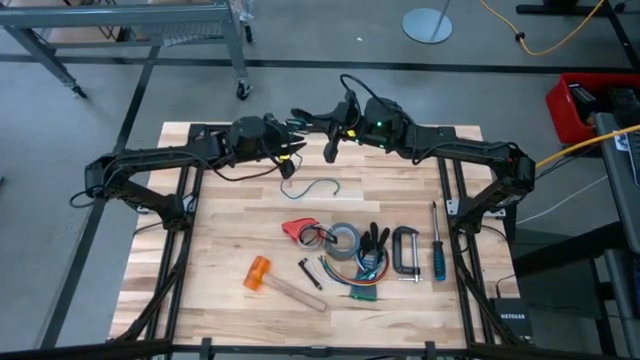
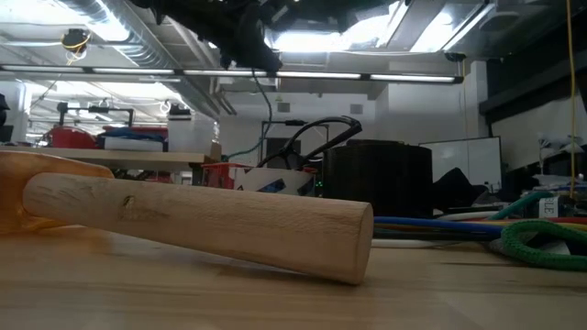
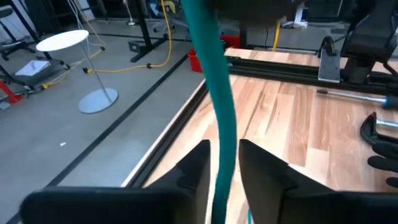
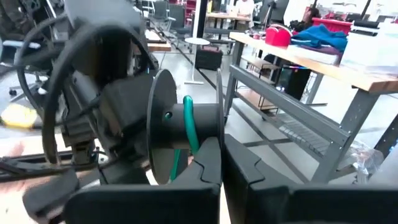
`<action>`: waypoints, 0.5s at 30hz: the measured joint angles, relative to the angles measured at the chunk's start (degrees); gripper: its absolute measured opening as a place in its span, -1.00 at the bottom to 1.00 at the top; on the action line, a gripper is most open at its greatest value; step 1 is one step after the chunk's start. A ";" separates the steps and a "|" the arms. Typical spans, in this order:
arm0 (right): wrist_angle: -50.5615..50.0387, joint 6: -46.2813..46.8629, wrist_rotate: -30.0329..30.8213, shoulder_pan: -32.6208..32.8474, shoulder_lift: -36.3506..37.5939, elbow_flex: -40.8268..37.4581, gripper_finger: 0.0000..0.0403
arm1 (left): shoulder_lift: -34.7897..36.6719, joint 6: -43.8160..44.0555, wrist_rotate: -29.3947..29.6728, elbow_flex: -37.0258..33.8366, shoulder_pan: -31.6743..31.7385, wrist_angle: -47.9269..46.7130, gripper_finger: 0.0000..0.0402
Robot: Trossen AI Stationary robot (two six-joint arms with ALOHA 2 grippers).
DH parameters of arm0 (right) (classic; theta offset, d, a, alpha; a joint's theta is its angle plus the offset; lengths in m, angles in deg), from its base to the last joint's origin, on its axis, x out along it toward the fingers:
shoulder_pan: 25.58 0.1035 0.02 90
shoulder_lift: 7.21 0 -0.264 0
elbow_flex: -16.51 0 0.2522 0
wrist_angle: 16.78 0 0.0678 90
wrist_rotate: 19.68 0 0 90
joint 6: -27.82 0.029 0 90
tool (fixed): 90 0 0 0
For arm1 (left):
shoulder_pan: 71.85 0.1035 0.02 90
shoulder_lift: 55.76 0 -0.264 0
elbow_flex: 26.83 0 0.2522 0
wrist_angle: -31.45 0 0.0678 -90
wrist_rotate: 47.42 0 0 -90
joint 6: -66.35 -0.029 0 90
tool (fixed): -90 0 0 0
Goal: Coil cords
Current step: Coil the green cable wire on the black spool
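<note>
A thin teal-dark cord [image 1: 312, 190] lies in a loose curve on the table's far middle and rises to my two grippers, which meet above the far edge. My left gripper [image 3: 224, 149] stands open, with the cord [image 3: 219, 93] running up between its fingers. My right gripper [image 4: 222, 158] is shut on a black spool [image 4: 163, 124]. A few turns of the teal cord [image 4: 189, 124] are wound on the spool's hub. In the low view the cord [image 2: 267, 103] hangs down from the dark grippers at the top. My left gripper has the cord [image 3: 222, 168] running lengthwise between its parted fingers [image 3: 193, 165]; I cannot tell whether they touch it. My right gripper pinches the thin edge of the spool's near flange [image 4: 221, 118] between its two shut fingers, coming level. The spool is lifted clear of the table with its axle across the fingers.
On the near half of the table lie a hammer with an orange head [image 1: 268, 277], a red tool [image 1: 298, 229], a grey tape roll [image 1: 346, 240], a C-clamp [image 1: 405, 250], a screwdriver [image 1: 437, 245] and a bundle of coloured wires [image 1: 365, 287].
</note>
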State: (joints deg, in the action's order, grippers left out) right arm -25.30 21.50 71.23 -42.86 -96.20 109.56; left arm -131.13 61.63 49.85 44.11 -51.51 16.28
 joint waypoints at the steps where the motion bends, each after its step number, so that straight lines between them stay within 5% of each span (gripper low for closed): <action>1: -0.16 -0.04 0.00 0.00 0.12 0.00 -1.00 | 0.00 0.05 0.00 0.03 0.00 0.00 -0.57; 15: -2.11 -3.15 7.13 -0.04 2.80 -0.07 -1.00 | -0.02 0.21 0.02 0.05 0.22 -0.86 -0.42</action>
State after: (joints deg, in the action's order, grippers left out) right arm -27.41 18.34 78.36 -42.90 -93.40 109.49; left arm -131.15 61.84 49.87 44.16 -51.29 15.42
